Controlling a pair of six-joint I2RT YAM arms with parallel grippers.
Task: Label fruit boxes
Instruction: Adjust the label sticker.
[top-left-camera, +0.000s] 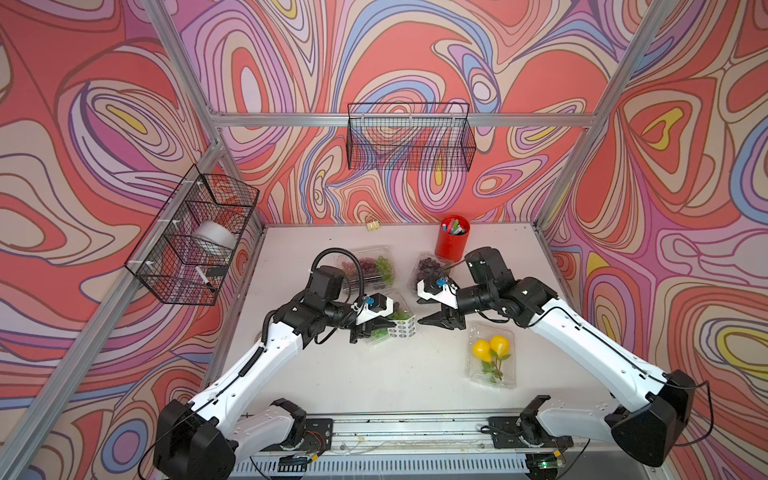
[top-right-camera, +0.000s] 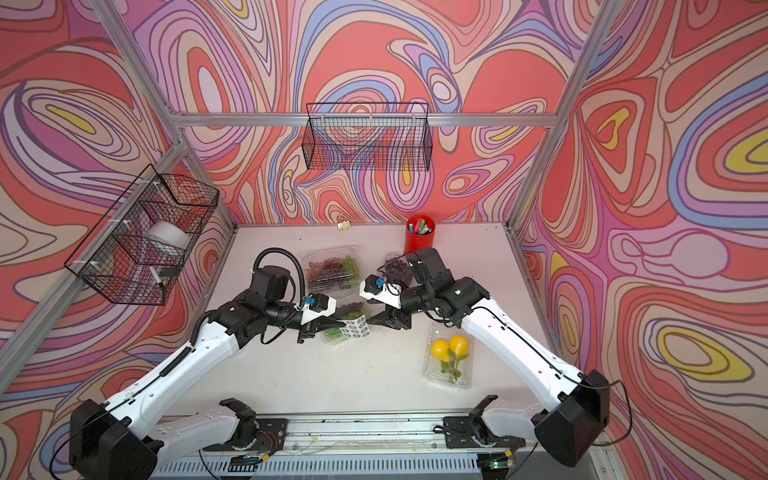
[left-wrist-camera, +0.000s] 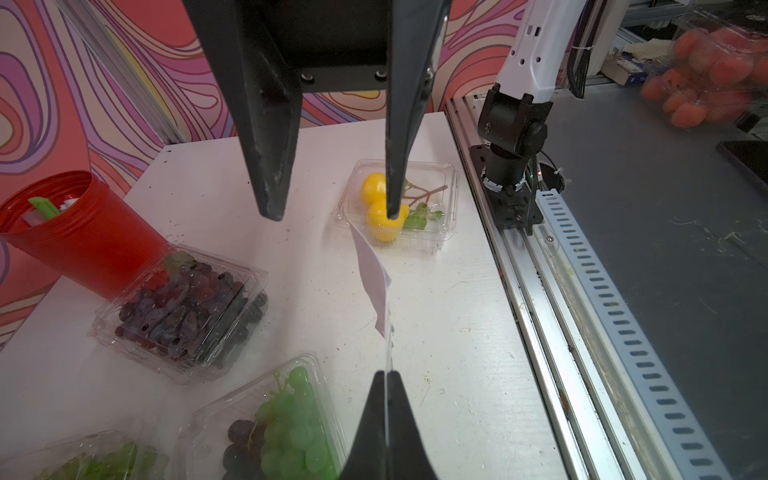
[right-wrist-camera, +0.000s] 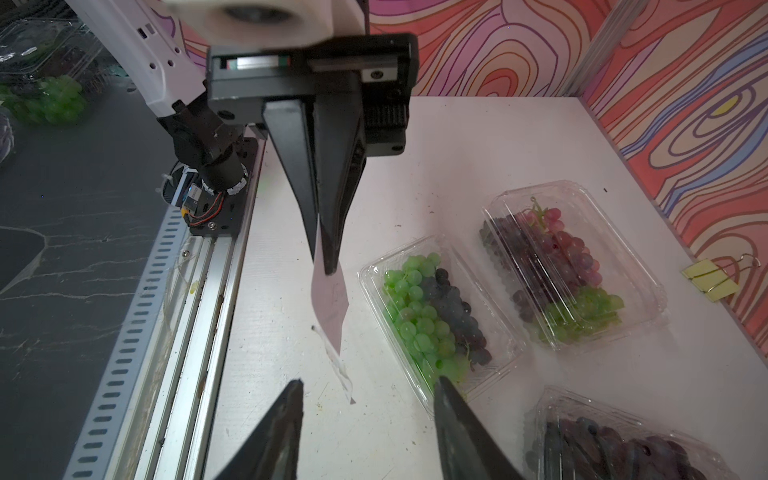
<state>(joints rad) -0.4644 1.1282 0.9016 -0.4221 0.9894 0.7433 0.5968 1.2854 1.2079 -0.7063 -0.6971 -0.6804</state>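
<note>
Four clear fruit boxes lie on the white table: mixed red and green grapes (top-left-camera: 368, 268), purple grapes (top-left-camera: 428, 268), green and dark grapes (top-left-camera: 380, 334) and two yellow fruits with leaves (top-left-camera: 492, 355). My left gripper (left-wrist-camera: 386, 374) is shut on the edge of a small white sticker sheet (top-left-camera: 402, 326), held above the green-grape box (right-wrist-camera: 432, 316). The sheet (left-wrist-camera: 372, 270) stands edge-on between the arms. My right gripper (right-wrist-camera: 370, 381) is open and points at the sheet's free end (right-wrist-camera: 330, 307) from close by, without touching it.
A red pen cup (top-left-camera: 452, 241) stands behind the purple grapes, and a yellow binder clip (top-left-camera: 372, 224) lies by the back wall. Wire baskets hang on the back wall (top-left-camera: 409, 137) and the left wall (top-left-camera: 195, 237). The metal rail (top-left-camera: 407, 428) runs along the front edge.
</note>
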